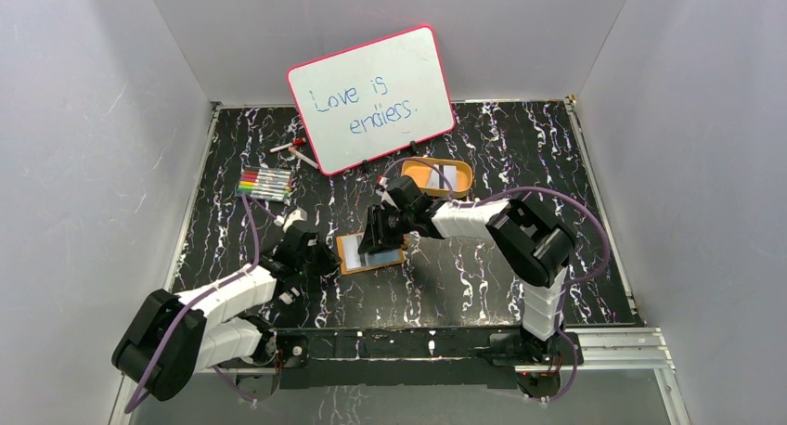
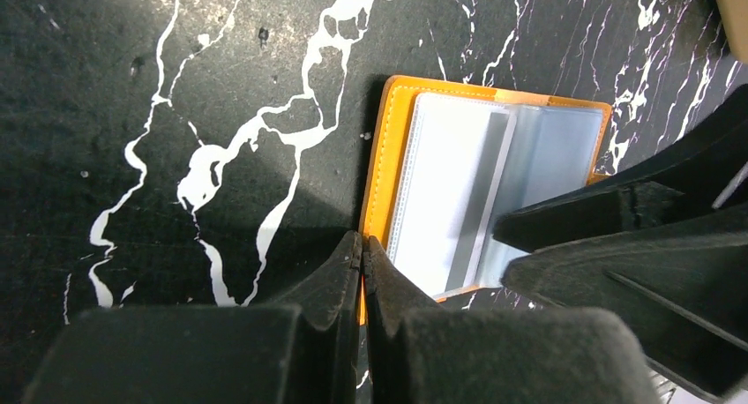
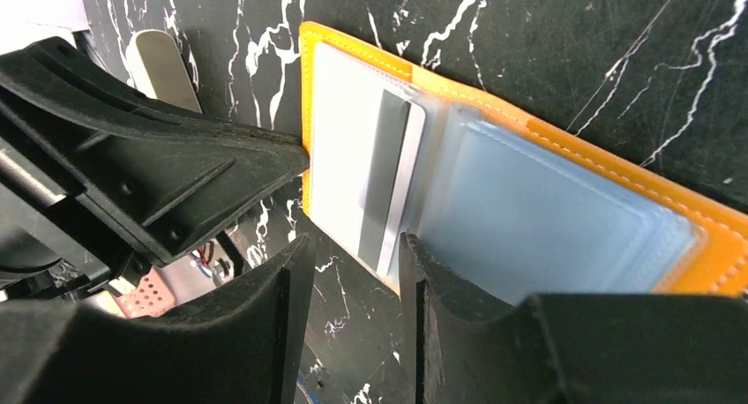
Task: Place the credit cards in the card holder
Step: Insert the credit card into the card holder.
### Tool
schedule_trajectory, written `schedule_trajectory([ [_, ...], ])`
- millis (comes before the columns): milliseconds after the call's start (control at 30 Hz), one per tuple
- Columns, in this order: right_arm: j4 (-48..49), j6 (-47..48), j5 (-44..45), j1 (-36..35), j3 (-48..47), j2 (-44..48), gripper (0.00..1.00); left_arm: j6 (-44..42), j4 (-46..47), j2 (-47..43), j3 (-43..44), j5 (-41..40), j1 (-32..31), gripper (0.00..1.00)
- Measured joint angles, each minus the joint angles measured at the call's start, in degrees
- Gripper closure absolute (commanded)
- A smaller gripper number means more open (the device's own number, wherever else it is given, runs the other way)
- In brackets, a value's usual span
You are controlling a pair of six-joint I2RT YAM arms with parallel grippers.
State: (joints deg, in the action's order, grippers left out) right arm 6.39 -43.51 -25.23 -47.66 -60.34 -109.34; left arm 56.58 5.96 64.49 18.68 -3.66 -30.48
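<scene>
Insertion is the step in hand. The holder [image 1: 353, 254] lies open on the desk [image 1: 464, 258] between my two arms. My left pincer [image 2: 362, 245] is closed and looks pinched on the holder's orange left edge, pinning it down. My right pincer [image 3: 353, 245] stands open at the holder's near edge, jaws apart on either side of a striped card [image 3: 390, 183] and not clamping it. That card lies on the left-hand page, close to the spine. I judge it mostly in its sleeve, though I cannot tell how deep. Next I would nudge it home with one fingertip, gently, so the holder does not slide, then lift clear. Another card seems to lie in the tray [image 1: 469, 176] beyond, so I would fetch that afterwards.
</scene>
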Motion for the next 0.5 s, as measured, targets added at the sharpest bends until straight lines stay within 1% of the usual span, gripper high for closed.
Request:
schedule_trajectory([
  [100, -2.9, 1.4, 1.8, -0.1, -0.9, 1.8, 0.47, 0.0, -1.4, -1.1, 0.0, -0.3, 0.0, 1.0],
  [233, -5.7, 3.0, 4.4, -0.1, -1.4, 5.8, 0.48, 0.0, -3.4, -3.1, 0.0, -0.8, 0.0, 0.99],
  [300, -7.2, 3.8, 5.8, -0.1, -1.4, 8.2, 0.49, -0.1, -4.0, -4.0, 0.0, -0.9, 0.0, 0.93],
  [333, -7.8, 4.3, 6.5, -0.1, -1.4, 9.1, 0.49, -0.2, -4.5, -4.5, 0.1, -0.9, 0.0, 0.88],
  [433, -9.5, 6.3, 9.6, 0.0, -0.6, 13.0, 0.57, -0.7, -6.1, -6.5, 0.4, -0.7, 0.0, 0.69],
  [500, -9.4, 7.0, 10.6, 0.3, 1.0, 15.6, 0.61, -1.4, -7.0, -8.3, 1.0, 0.0, 0.0, 0.61],
])
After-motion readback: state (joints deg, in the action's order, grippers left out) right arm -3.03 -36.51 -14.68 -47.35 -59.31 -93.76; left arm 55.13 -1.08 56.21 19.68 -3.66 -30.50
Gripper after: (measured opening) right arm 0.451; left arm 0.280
